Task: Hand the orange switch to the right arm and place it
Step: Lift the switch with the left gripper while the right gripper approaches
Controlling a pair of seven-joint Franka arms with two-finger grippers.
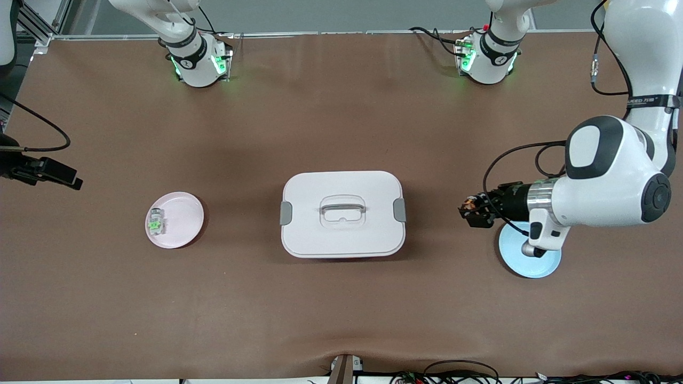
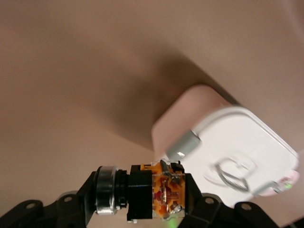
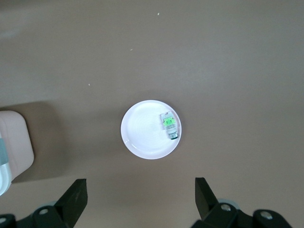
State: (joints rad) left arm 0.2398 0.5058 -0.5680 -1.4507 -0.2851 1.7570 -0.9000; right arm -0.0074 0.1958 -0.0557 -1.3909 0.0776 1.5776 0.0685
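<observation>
Currently the left gripper [image 1: 470, 209] is clamped on the small black blocky switch with an orange-brown centre [image 2: 159, 192], held in the air over bare brown table between the white lidded plastic box [image 1: 342, 213] and the round pale blue plate [image 1: 539, 266]. The right gripper [image 3: 141, 197] hangs with fingers wide apart, empty, directly above the round pink plate [image 3: 142, 130] carrying the clear-white part with a green centre [image 3: 169, 124].

A lidded white box [image 1: 342, 213] sits between a pink plate [image 1: 181, 221] and a blue plate [image 1: 515, 256].
</observation>
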